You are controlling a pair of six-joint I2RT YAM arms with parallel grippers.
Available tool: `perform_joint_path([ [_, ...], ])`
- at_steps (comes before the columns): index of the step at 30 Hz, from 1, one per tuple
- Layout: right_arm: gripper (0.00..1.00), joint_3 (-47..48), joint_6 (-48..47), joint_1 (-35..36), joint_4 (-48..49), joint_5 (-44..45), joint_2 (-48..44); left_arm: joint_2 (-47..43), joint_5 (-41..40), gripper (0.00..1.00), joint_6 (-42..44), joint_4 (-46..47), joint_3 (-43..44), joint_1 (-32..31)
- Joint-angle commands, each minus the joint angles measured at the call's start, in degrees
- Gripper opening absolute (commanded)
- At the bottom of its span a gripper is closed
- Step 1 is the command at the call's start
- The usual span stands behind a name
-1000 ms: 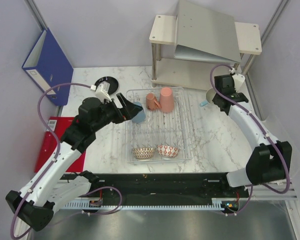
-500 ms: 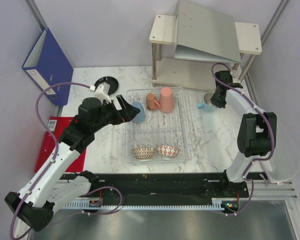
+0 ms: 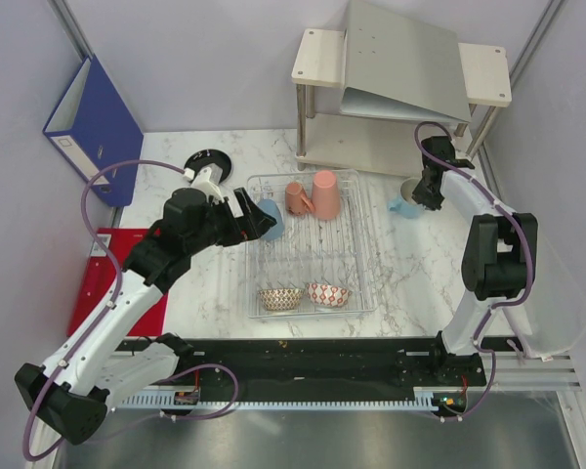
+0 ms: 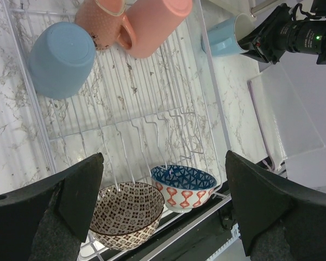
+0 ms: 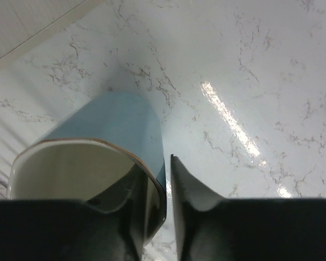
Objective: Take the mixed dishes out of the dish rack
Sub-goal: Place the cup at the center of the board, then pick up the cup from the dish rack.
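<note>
The dish rack (image 3: 359, 256) holds a light-blue cup (image 3: 270, 219), a salmon-pink mug (image 3: 295, 198), a salmon-pink cup (image 3: 325, 193), a brown-white bowl (image 3: 280, 298) and a red-white bowl (image 3: 329, 293). My left gripper (image 3: 251, 215) is open and empty above the rack's left side; its view shows the cup (image 4: 61, 58), both bowls (image 4: 127, 215) (image 4: 185, 187) and the rack (image 4: 217, 119). My right gripper (image 3: 422, 191) is letting go of the second light-blue cup (image 3: 403, 206), right of the rack, low over the table. One finger is inside the cup (image 5: 108, 136), one outside. The black plate (image 3: 207, 161) lies on the table. The lime-green plate is out of view.
The beige two-tier shelf (image 3: 317, 68) with a grey board stands at the back right, close behind my right gripper. A blue binder (image 3: 93, 119) leans at the back left. A red flat object (image 3: 103, 283) lies at the left edge.
My right arm has swung its elbow in from the far right while the gripper lowered the light-blue cup beside the rack. My left gripper has barely moved over the rack.
</note>
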Motion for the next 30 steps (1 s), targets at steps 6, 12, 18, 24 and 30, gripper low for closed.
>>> perform_joint_path([
  [6, 0.65, 2.3, 0.2, -0.1, 1.9, -5.1, -4.3, 1.1, 1.6, 0.99, 1.7, 0.4, 0.2, -0.1],
  [12, 0.86, 2.0, 0.6, 0.0, 2.3, -8.2, -8.3, 1.8, 2.2, 0.99, 1.3, 0.4, 0.3, -0.1],
  [18, 0.97, 0.3, 1.0, 0.5, 2.4, -9.2, -13.7, 2.4, 2.0, 0.99, 1.6, 0.5, 0.5, -0.1],
  [24, 0.98, -2.1, 1.4, 3.5, 2.9, -11.0, -22.7, 4.7, -0.1, 0.99, 3.2, 0.5, 2.2, -0.1],
  [30, 0.98, -13.2, 1.6, 10.1, 12.0, -13.4, -36.0, 9.7, -3.2, 0.99, 4.5, 0.7, 3.4, -0.1],
])
